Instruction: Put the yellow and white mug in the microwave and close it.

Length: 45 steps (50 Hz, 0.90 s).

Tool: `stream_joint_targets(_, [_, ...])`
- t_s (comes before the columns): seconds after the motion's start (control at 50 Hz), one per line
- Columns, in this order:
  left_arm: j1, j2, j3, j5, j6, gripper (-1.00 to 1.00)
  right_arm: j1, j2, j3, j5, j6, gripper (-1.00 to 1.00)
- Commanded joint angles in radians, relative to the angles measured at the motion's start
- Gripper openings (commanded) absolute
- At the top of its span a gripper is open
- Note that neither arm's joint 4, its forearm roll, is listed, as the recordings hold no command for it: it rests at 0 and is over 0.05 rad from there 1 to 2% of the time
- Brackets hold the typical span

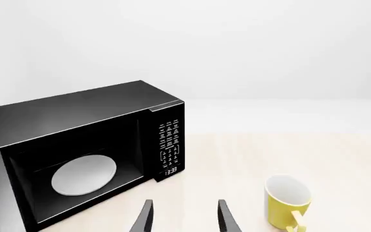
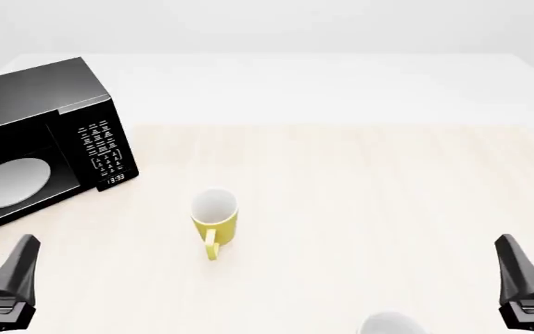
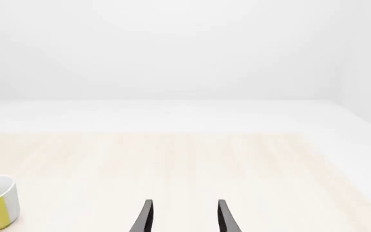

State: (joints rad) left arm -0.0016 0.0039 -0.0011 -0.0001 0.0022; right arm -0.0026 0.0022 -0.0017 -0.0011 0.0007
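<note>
The microwave sat just ahead of the left gripper, its cavity showing the white turntable plate, the door itself out of sight. That gripper's fingers stood parted and held nothing. The yellow and white mug stood upright on the table, ahead and to the right of it, handle toward the arms. A white rounded object lay near the right gripper, spread and empty.

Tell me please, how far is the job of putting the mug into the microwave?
Done: the microwave looks open, its turntable plate showing. In hand: nothing; the left gripper and right gripper are open and empty. Left: the yellow and white mug stands on the table, so picking, placing and closing remain.
</note>
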Motion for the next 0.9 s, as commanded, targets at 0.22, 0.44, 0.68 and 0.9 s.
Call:
stream_joint_targets(0.22, [-0.007,0.035,-0.001,-0.015,0.044,1.00,-0.005,0.003,-0.003,-0.002,0.001,1.00])
stream_joint_targets(0.44, [-0.077,0.016,-0.033,0.075,0.034,1.00,-0.006,0.003,-0.003,-0.002,0.001,1.00])
stream_joint_targets(0.68, [-0.156,0.007,-0.111,0.214,0.027,1.00,-0.006,0.003,-0.003,-0.002,0.001,1.00])
stream_joint_targets(0.9, [-0.243,0.102,-0.202,0.287,0.050,1.00,-0.006,0.003,-0.003,-0.002,0.001,1.00])
